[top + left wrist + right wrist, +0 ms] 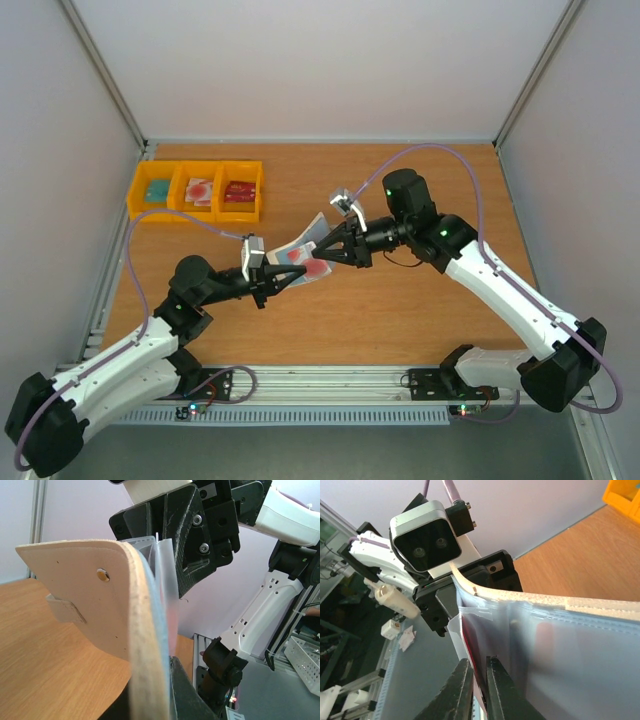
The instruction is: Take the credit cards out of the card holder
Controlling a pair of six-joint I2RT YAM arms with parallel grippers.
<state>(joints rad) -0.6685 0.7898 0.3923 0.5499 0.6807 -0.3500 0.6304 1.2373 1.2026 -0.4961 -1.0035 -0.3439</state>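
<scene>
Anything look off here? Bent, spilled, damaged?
Only the card holder: held off the table between the left gripper and right gripper, its cream cover bows in a curve. No tear or spill visible.

Card holder (pixel 90 610) cream-beige outside, pale blue-grey inside; credit card (pixel 312 267) pinkish, red marks; bins (pixel 172 188) yellow.

wood tbl (pixel 400 300), 3 yellow bins (pixel 197 190) far-L

three yellow bins (pixel 196 214) far left, contents unclear, wooden table (pixel 400 310)
</scene>
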